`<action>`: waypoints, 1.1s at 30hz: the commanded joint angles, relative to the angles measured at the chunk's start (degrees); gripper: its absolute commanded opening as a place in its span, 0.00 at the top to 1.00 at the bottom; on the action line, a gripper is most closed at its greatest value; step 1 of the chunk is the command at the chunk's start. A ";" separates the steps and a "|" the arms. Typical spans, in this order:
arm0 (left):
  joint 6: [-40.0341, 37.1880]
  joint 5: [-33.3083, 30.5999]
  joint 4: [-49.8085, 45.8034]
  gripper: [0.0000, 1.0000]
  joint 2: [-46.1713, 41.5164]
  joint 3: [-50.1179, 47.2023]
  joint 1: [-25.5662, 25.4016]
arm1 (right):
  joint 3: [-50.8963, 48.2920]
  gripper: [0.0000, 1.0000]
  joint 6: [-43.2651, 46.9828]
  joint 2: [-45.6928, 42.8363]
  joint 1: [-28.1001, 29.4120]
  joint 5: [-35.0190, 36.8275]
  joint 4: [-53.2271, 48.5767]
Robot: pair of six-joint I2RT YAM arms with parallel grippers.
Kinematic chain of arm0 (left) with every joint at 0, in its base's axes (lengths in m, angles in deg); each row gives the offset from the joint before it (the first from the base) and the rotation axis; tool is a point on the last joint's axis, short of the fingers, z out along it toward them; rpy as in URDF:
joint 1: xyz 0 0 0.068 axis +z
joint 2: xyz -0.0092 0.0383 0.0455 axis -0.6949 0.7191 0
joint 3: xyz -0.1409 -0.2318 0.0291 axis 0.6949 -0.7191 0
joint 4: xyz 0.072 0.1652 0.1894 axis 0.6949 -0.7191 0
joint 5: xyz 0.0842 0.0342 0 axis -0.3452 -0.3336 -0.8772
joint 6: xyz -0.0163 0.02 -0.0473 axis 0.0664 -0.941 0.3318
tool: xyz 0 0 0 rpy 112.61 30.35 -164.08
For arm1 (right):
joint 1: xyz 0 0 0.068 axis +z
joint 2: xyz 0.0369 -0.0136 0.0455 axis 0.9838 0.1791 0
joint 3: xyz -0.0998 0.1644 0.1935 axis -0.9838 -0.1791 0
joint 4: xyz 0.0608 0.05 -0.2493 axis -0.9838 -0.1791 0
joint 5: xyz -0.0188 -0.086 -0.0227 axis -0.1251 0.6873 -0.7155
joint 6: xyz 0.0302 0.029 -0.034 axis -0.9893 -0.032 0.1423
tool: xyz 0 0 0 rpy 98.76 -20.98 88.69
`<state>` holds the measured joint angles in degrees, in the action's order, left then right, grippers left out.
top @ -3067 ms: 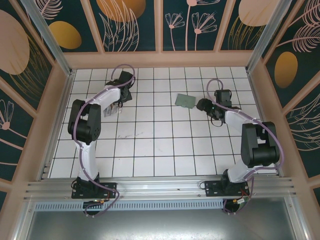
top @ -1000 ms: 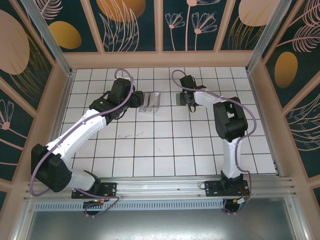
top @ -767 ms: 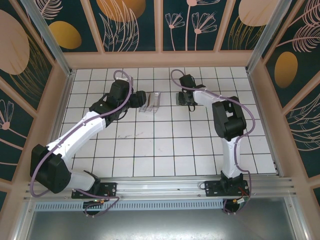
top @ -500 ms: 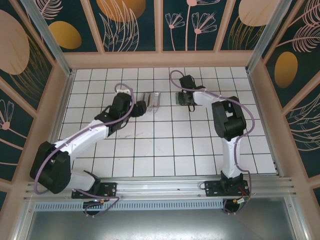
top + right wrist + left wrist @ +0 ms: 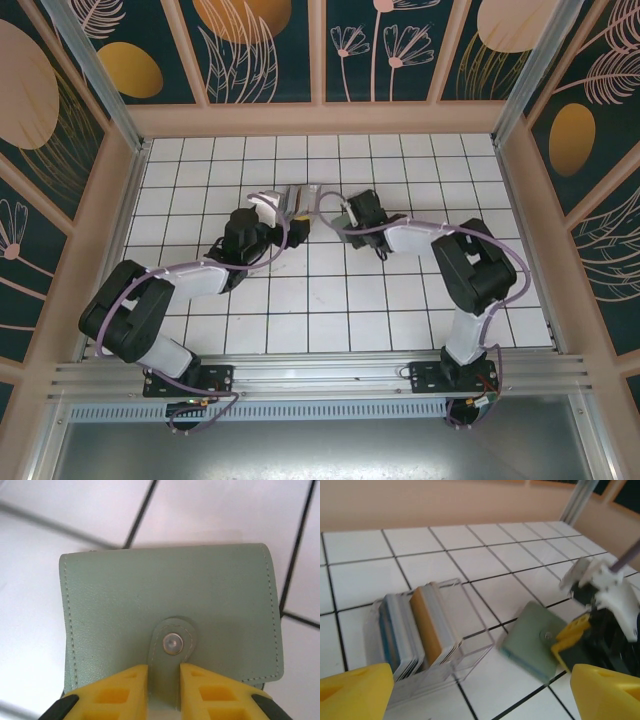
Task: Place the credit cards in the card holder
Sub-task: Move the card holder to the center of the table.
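The card holder (image 5: 170,610) is a sage-green wallet, folded shut with a snap tab, lying on the white tiles. My right gripper (image 5: 164,692) is shut on the tab strap at its near edge, one yellow finger on each side. In the left wrist view the card holder (image 5: 532,640) lies just right of a clear plastic box (image 5: 427,640), in which the credit cards (image 5: 415,632) stand on edge, one orange-yellow among blue and white ones. My left gripper (image 5: 480,702) hangs open just short of the box, with nothing between its fingers. From above, the box (image 5: 298,205) sits between both grippers.
A white tiled floor (image 5: 320,290) is bounded by wooden walls (image 5: 320,118) at the back and sides. The right arm's white wrist and cable (image 5: 610,585) crowd the space right of the card holder. Open tiles lie toward the near side.
My left gripper has opened wide and its arm has folded back toward the middle, staying near the box. The right gripper has narrowed onto the card holder's tab and drawn it nearer and leftward.
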<state>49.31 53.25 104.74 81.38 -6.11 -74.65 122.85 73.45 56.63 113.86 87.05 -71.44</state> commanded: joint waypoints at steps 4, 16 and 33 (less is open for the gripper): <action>3.16 2.23 -3.99 0.10 -3.74 1.30 0.05 | -5.73 0.71 17.41 -6.38 8.27 -10.67 -6.36; 18.94 15.73 -12.94 0.12 -5.23 -9.28 0.31 | -10.01 0.53 30.51 -11.40 11.42 -10.18 0.02; 20.66 18.13 -14.75 0.38 9.65 -1.28 0.35 | -16.37 0.48 -15.79 -19.98 -2.45 -29.68 8.54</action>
<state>69.99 74.17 92.52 89.36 -9.15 -74.39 109.01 69.69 36.91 111.19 64.53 -65.46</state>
